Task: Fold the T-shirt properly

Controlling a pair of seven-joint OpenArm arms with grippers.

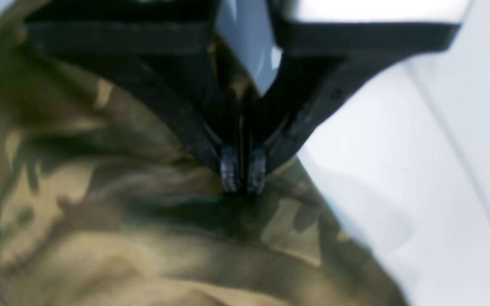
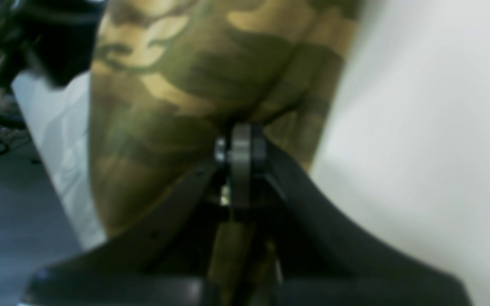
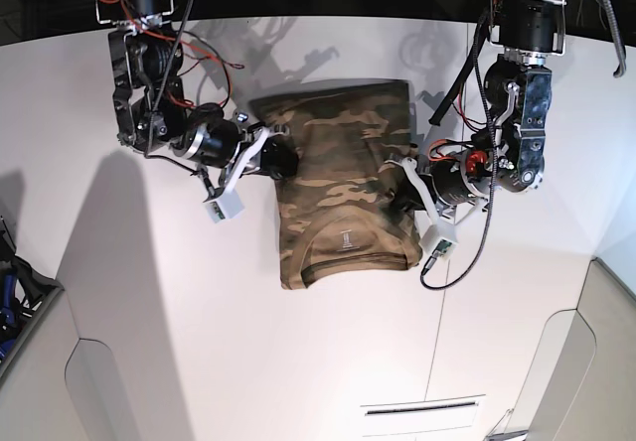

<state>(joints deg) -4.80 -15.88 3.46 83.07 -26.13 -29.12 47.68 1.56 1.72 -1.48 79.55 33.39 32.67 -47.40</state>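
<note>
The camouflage T-shirt [image 3: 343, 198] lies on the white table [image 3: 179, 322], its tan collar and label toward the near edge. Its upper part is raised and spread fairly smooth between the two arms. My left gripper [image 1: 243, 171] is shut on a fold of the shirt [image 1: 100, 204] at its edge; in the base view it [image 3: 403, 189] is at the shirt's right side. My right gripper [image 2: 240, 146] is shut on the shirt [image 2: 194, 76]; in the base view it [image 3: 283, 159] is at the shirt's left side. Both wrist views are blurred.
White table surface [image 1: 419, 191] lies beside the shirt. In the right wrist view the table edge, grey floor [image 2: 11, 221] and dark cables show at the left. A table seam [image 3: 452, 292] runs down on the right of the base view.
</note>
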